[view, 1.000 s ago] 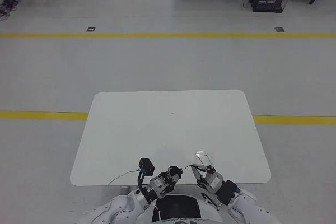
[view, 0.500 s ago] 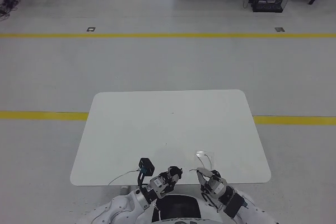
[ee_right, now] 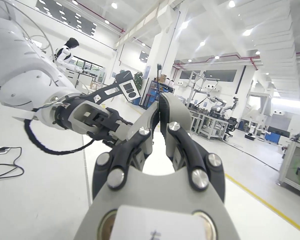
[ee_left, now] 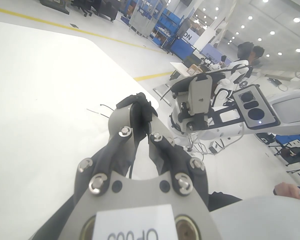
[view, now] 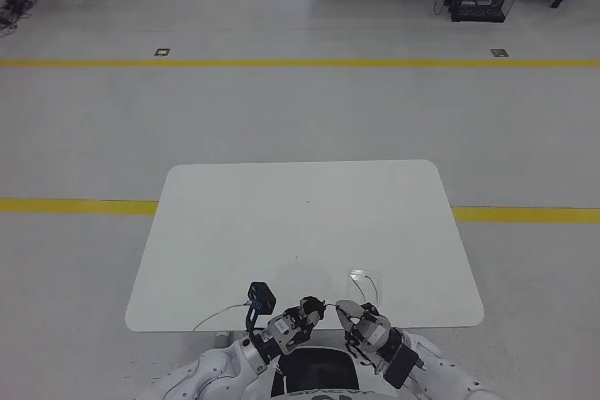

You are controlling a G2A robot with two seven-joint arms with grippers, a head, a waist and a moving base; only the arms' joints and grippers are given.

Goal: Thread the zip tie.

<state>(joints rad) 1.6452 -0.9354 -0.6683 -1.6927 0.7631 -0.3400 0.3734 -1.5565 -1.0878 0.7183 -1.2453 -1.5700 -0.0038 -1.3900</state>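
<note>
My right gripper (ee_right: 159, 98) is shut on a black zip tie (ee_right: 159, 76). The tie's strap sticks straight out past the fingertips and ends in its square head. My left gripper (ee_left: 142, 106) is shut on a thin black strap (ee_left: 131, 168) that runs back between its fingers; I cannot tell whether it belongs to the same tie. In the top view both grippers hover at the white table's (view: 300, 220) front edge, left gripper (view: 313, 305) and right gripper (view: 348, 310) close together, tips facing. A thin dark line (view: 331, 302) spans the gap between them.
Two thin dark ties with a clear plastic bag lie on the table just beyond the right gripper, seen as thin strands (ee_left: 101, 109) in the left wrist view. The table's front edge (view: 280, 329) runs directly under both grippers. Floor surrounds the table on all sides.
The right gripper drew back toward the robot, then swung left, ending closer to the left gripper. The left gripper stayed put.
</note>
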